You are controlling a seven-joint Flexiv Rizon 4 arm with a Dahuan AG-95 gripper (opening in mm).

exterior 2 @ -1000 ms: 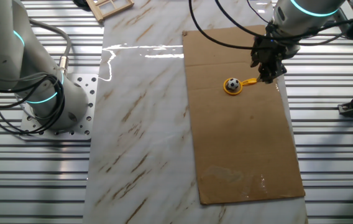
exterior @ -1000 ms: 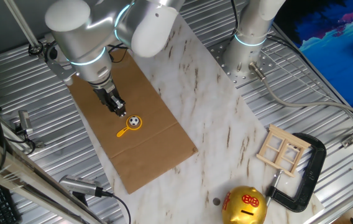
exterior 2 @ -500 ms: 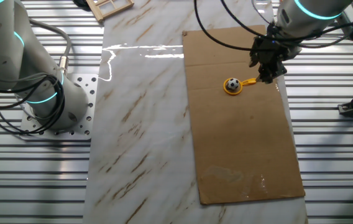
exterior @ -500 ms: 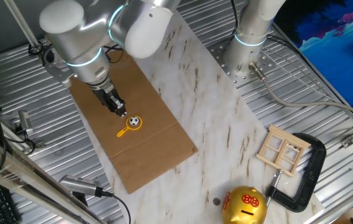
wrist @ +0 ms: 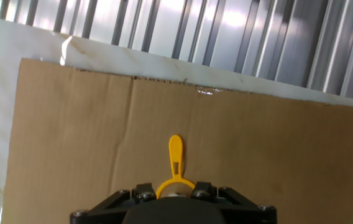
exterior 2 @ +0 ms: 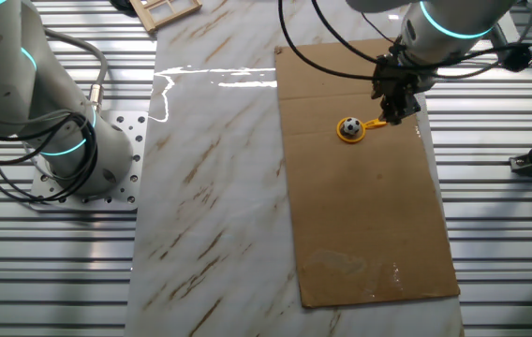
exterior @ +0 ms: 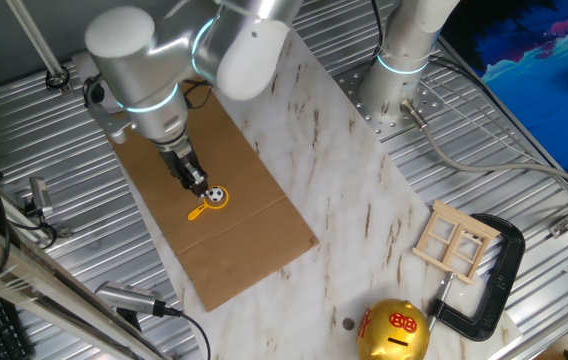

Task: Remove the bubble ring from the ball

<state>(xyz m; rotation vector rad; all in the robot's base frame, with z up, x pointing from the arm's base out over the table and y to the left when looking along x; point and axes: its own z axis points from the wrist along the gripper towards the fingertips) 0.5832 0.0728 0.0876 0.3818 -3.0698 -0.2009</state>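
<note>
The yellow-orange bubble ring (exterior: 207,207) lies flat on the brown cardboard sheet (exterior: 234,250), its loop around the small black-and-white ball (exterior: 218,195). In the other fixed view the ball (exterior 2: 349,126) sits inside the loop and the ring's handle (exterior 2: 376,123) points toward the arm. My gripper (exterior: 198,187) hovers right beside the ball and over the ring; it also shows in the other fixed view (exterior 2: 393,113). In the hand view the ring (wrist: 174,163) shows between the two spread finger bases, and the ball is mostly hidden by the hand. The fingers hold nothing.
A gold round piggy bank (exterior: 395,331) stands at the near table edge. A small wooden frame (exterior: 454,240) and a black C-clamp (exterior: 494,280) lie to the right. A second arm's base (exterior: 399,85) stands at the back. Ribbed metal surrounds the marble board (exterior: 354,200).
The arm has shifted and the gripper has come slightly closer to the ball and ring. The ring and ball have not moved.
</note>
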